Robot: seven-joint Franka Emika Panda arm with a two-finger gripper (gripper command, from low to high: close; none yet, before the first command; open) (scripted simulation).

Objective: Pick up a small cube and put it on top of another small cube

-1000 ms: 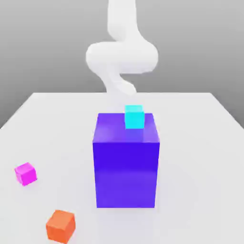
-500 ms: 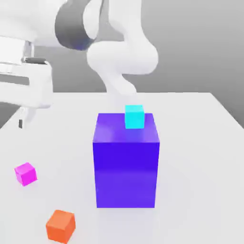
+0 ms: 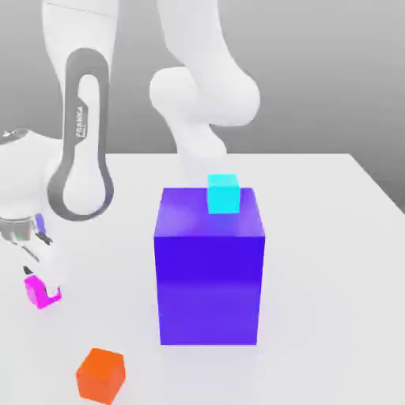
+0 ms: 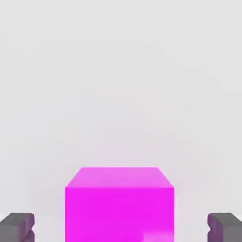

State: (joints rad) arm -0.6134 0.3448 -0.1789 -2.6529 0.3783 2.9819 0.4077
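The small cube (image 3: 35,292) is bright magenta-pink and sits on the white table near the exterior view's left edge. My gripper (image 3: 39,277) has come straight down over it. In the hand view, the small cube (image 4: 119,203) lies between the two dark fingertips (image 4: 16,227). There is a visible gap on each side, so the gripper (image 4: 121,227) is open around the cube without touching it. A cyan cube (image 3: 223,194) rests on top of the big blue-violet block (image 3: 210,269).
An orange cube (image 3: 100,375) lies on the table near the front, to the exterior view's right of the magenta one. The tall blue-violet block stands mid-table. The white arm (image 3: 79,150) reaches down at the left. The table's left edge (image 3: 12,202) is close by.
The arm has swung in from the upper left and lowered the gripper onto the magenta cube's spot. The cubes and the block have not moved.
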